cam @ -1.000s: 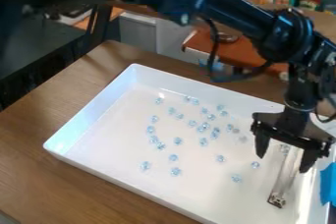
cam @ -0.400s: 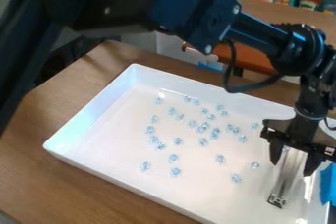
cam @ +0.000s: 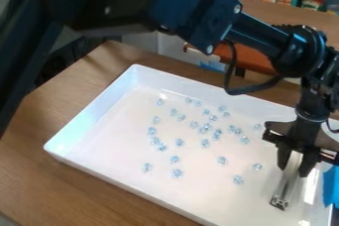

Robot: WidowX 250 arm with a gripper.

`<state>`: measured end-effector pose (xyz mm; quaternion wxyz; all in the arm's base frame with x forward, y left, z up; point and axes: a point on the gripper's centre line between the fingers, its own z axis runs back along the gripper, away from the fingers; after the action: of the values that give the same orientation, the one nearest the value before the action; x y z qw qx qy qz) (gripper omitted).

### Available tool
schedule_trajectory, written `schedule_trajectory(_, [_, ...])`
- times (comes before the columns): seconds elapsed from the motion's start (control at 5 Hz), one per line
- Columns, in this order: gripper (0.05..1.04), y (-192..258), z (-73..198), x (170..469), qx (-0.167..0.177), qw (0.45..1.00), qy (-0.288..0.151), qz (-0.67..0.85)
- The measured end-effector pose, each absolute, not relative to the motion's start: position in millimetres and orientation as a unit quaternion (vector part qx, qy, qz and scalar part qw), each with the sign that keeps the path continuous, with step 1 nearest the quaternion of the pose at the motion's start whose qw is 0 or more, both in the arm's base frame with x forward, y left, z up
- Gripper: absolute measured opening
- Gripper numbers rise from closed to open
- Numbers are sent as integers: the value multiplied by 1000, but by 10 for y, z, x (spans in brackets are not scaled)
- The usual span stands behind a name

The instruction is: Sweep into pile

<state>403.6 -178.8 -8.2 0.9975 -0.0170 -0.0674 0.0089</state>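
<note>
beads (cam: 179,142) scattered | arm (cam: 192,9) slants from upper left | gripper (cam: 293,171) downward, pinching metal tool (cam: 285,190)

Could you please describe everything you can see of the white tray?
The tray is white, rectangular and shallow, with raised walls and a glossy surface, perhaps plastic. It lies flat on the brown wooden table. Small pale-blue pieces are scattered across its floor; toward its right end, a slim silvery tool slants down from the claw.

A high, slanting look down over the white tray (cam: 99,116) from fairly near, arm across the top.
</note>
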Motion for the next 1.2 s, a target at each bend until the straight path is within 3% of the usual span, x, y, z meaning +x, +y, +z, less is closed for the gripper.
schedule_trajectory(0.4, [364, -1574, -124, 4040, -22, 998, -60, 9])
schedule_trajectory(1.2, [364, -561, -109, 4086, -35, 995, -52, 75])
